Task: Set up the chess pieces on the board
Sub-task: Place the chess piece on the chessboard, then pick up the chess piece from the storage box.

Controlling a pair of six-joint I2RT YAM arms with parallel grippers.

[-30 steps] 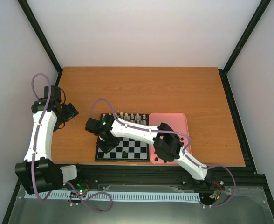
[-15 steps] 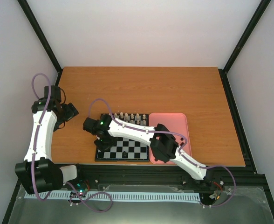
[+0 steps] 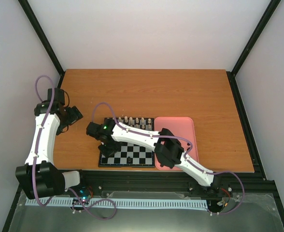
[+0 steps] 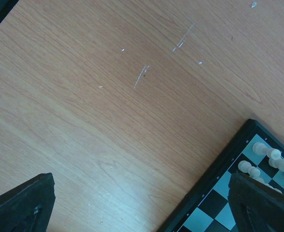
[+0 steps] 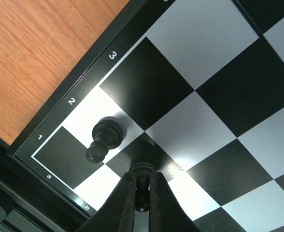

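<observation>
Overhead, see the board (image 3: 137, 154) on the table (image 3: 147, 92), with cream pieces (image 3: 134, 120) along its far edge and the pink tray (image 3: 180, 130) just beside its right side. Find the right gripper (image 3: 106, 151) low over the board's near-left corner; cannot tell its jaws from up here. Find the left gripper (image 3: 75, 116) well left of the board, over bare wood.

From the left wrist, see fingers (image 4: 21, 205) spread wide with nothing between, and the board's corner at lower right.

From the right wrist, see fingers (image 5: 124, 205) pressed in on a held black piece (image 5: 142, 170) above a dark square near the board's corner; cannot tell whether it touches the square. Note a black pawn (image 5: 106, 137) upright close by, nearer the board's rim, on the pale square by the mark 2
</observation>
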